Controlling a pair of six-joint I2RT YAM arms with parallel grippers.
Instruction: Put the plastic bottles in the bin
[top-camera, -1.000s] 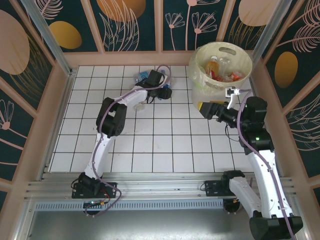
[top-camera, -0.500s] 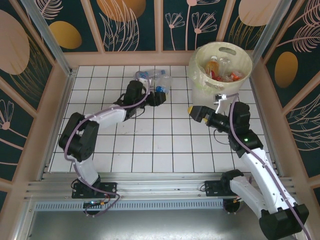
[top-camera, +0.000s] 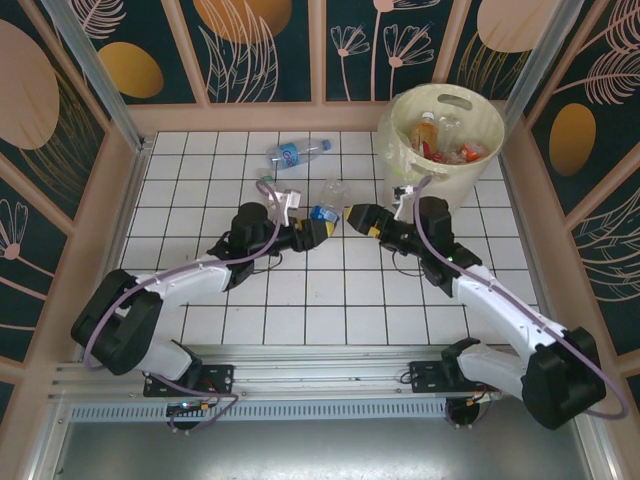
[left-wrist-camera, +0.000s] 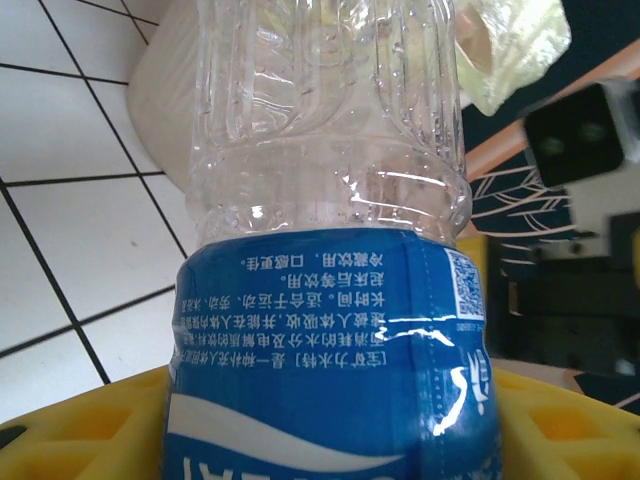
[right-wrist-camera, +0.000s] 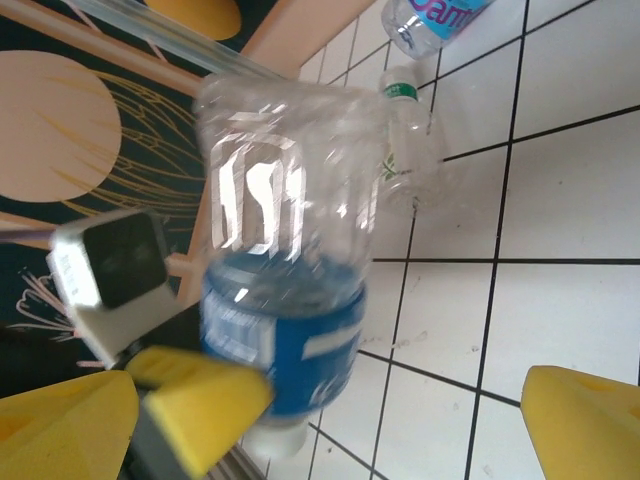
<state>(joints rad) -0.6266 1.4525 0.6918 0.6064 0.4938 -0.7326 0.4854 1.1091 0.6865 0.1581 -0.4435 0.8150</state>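
Observation:
My left gripper (top-camera: 318, 228) (left-wrist-camera: 320, 425) is shut on a clear plastic bottle (top-camera: 323, 211) (left-wrist-camera: 320, 250) (right-wrist-camera: 285, 300) with a blue label, gripped at the label between the yellow fingers (left-wrist-camera: 80, 425). My right gripper (top-camera: 352, 215) (right-wrist-camera: 325, 430) stands open right in front of that bottle, facing the left gripper, with wide-spread fingers (right-wrist-camera: 590, 420). The bottle looks blurred in the right wrist view. Another blue-labelled bottle (top-camera: 298, 152) (right-wrist-camera: 430, 18) lies on the tiles near the back. A clear green-capped bottle (right-wrist-camera: 410, 140) lies behind the held one. The cream bin (top-camera: 395, 150) stands at the back right with several bottles (top-camera: 428, 132) inside.
White tiled floor (top-camera: 250, 300) inside wooden walls (top-camera: 95, 220). The two arms meet near the middle, just left of the bin. The tiles in front of them and at the left are bare.
The left arm has swung from the back of the table toward the middle, carrying the blue-labelled bottle. The right arm has moved left from beside the bin to face it.

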